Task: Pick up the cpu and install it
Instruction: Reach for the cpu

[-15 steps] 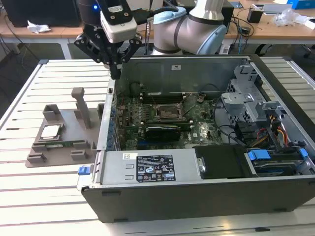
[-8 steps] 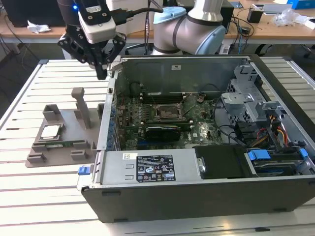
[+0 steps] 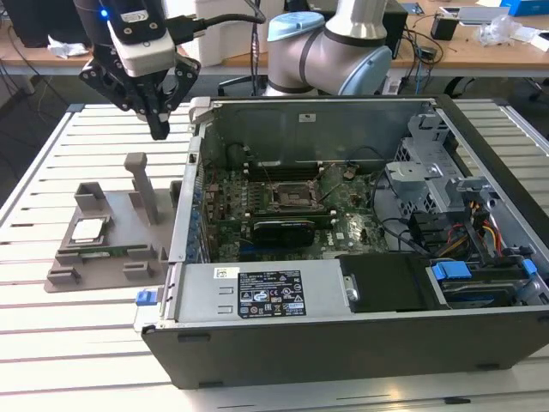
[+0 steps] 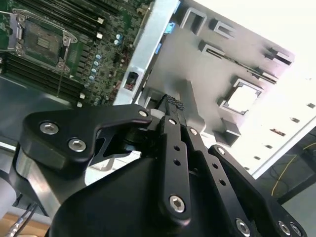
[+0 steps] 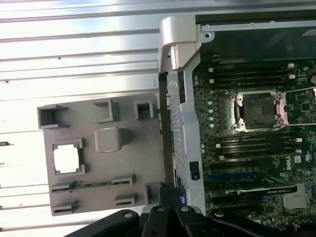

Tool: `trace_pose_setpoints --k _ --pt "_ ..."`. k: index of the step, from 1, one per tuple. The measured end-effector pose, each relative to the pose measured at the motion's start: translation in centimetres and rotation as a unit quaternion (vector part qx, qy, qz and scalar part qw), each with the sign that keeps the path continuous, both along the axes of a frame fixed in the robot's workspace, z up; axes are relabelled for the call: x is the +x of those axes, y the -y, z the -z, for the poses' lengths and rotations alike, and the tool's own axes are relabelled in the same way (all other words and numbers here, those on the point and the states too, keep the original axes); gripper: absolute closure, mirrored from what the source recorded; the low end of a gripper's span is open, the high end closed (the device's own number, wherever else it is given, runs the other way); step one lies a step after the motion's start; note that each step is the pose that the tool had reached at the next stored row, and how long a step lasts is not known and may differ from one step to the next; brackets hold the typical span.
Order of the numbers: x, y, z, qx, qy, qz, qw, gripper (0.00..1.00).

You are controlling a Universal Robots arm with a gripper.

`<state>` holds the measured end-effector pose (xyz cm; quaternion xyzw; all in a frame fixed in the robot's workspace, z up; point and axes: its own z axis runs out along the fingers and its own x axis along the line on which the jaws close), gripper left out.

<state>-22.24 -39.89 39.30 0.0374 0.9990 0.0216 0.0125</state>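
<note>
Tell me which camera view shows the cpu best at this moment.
The first wrist view: it looks nearly straight down on the cpu, showing its whole square outline seated in the grey holder. The exterior view shows the cpu small and slanted, at that view's left; the second wrist view shows the cpu tilted and glare-white.

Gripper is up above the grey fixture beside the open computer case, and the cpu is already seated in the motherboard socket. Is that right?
One thing is wrong: the cpu is not in the socket. The first wrist view shows it lying in its square recess on the grey fixture. The gripper does hang above that fixture, beside the open case.
</note>
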Motion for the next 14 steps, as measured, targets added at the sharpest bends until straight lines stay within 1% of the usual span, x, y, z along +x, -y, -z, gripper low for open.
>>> trace_pose_setpoints --k 7,9,14 --pt "-1.7 0.0 0.01 0.0 0.0 0.0 1.0 0.89" --pt "-2.5 0.0 0.01 0.0 0.0 0.0 1.0 0.89" --pt "-3.5 0.0 0.02 0.0 0.0 0.0 1.0 0.89"
